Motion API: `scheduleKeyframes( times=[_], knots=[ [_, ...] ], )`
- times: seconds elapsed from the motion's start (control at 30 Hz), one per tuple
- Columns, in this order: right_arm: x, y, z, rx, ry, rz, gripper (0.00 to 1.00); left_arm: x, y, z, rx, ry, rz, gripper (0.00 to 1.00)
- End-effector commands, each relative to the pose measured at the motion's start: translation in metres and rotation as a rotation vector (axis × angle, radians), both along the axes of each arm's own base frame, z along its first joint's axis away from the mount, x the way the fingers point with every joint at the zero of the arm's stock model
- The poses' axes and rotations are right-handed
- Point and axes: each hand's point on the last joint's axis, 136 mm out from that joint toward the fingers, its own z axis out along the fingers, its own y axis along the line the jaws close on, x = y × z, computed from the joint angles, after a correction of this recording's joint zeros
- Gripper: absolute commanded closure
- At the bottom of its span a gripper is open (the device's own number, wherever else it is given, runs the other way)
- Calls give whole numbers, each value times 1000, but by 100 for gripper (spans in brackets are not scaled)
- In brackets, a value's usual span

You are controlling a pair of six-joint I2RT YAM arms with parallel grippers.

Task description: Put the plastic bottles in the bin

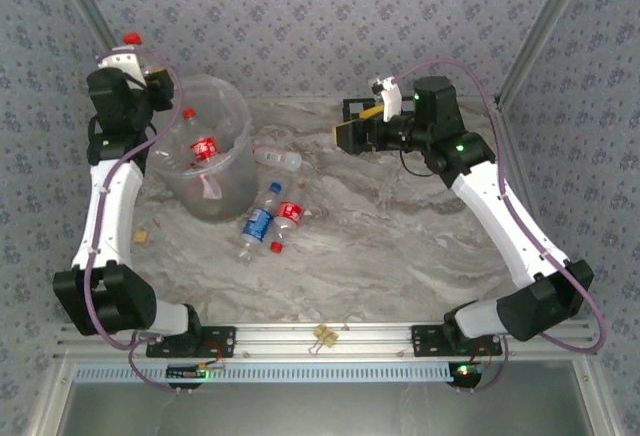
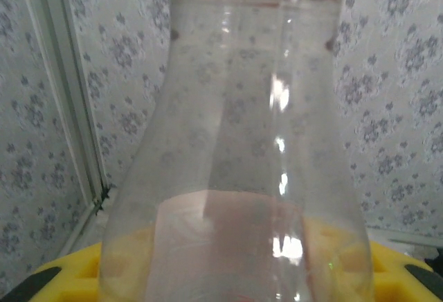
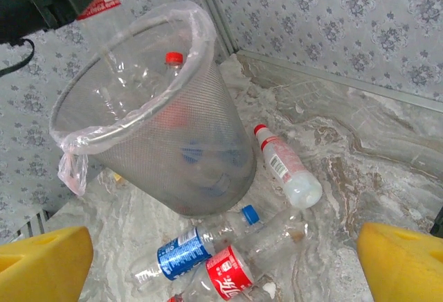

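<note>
Release now and the red-capped bottle (image 2: 256, 163) may clip the rim of the bin (image 1: 244, 116) and fall outside, since your left jaws, clamped on it cap-up, sit at the bin's upper-left edge, not over its mouth. The left arm (image 1: 108, 201) stretches up the frame's left side; the right arm (image 1: 500, 206) hangs at upper right, jaws wide apart and empty, facing three bottles (image 1: 258, 222) lying on the desk (image 1: 400, 241) beside the bin.

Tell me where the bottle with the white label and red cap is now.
In the top view the white-label bottle lies on its side on the table, just right of the bin, beyond the blue-label bottle.
</note>
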Motion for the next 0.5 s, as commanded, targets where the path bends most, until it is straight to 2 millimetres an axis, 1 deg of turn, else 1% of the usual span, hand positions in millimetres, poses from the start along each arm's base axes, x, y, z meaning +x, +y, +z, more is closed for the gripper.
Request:
scheduleKeyframes(
  times=[0.0,0.1,0.17,0.33,0.4,0.47],
  knots=[
    [-2,-7,-4,-21,-7,-11,0,-5,2,-12,-15,0,12,77],
    [-1,-8,-5,-23,-3,-12,0,-9,1,-27,-28,21,11,77],
    [0,-7,-6,-24,1,-10,0,-10,-1,-27,-35,23,0,77],
    [0,-7,-8,-23,5,-9,0,-9,-2,-12,-13,2,-10,77],
    [0,-6,-8,-19,5,-6,0,-7,3,-5,17,-7,12,77],
    [-1,-5,-9,-19,10,-1,0,-3,10,6,51,-38,50,77]
  ],
)
